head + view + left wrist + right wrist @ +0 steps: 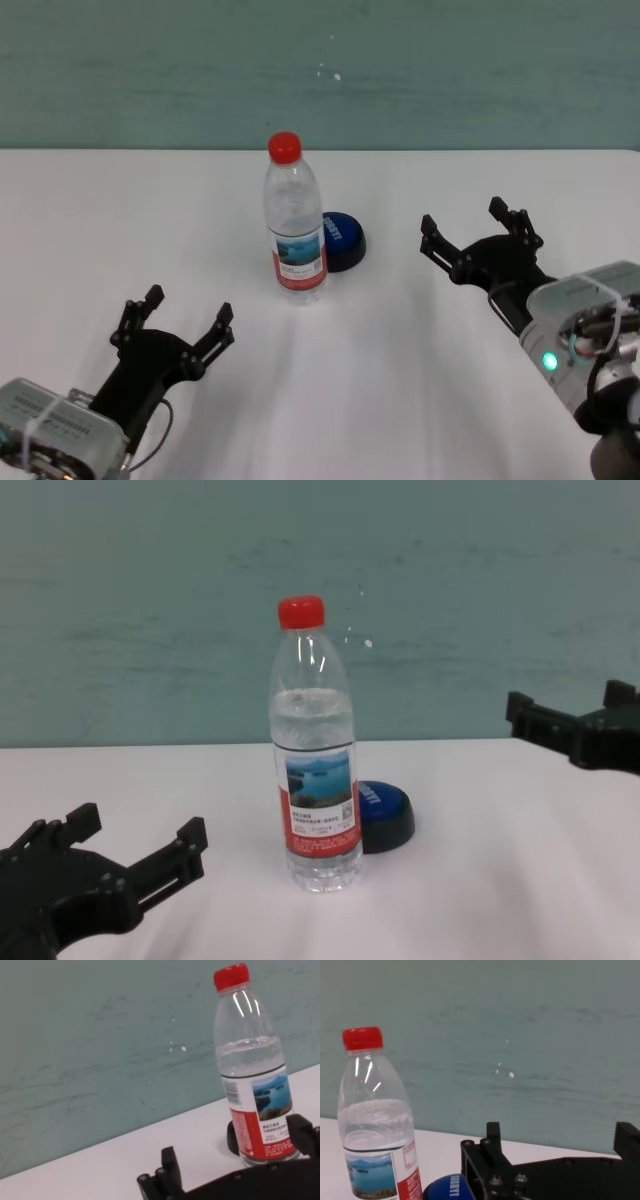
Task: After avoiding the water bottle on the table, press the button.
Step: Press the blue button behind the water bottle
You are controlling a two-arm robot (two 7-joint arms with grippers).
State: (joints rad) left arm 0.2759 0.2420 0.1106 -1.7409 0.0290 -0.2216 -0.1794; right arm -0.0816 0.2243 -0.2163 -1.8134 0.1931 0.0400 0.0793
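The water bottle (pixel 293 222) stands upright mid-table, clear with a red cap and a lake-picture label; it also shows as the water bottle (pixel 316 755), (pixel 255 1075), (pixel 376 1125). Just behind it and to its right sits the low blue button (pixel 342 240), partly hidden by the bottle in the chest view (pixel 384 814); its blue top (pixel 446 1188) shows in the right wrist view. My right gripper (pixel 478 232) hovers open to the right of the button, apart from it. My left gripper (pixel 187 318) hovers open near the front left, well short of the bottle.
The white table (pixel 120 230) runs wide on both sides of the bottle. A teal wall (pixel 150 70) closes off the back edge.
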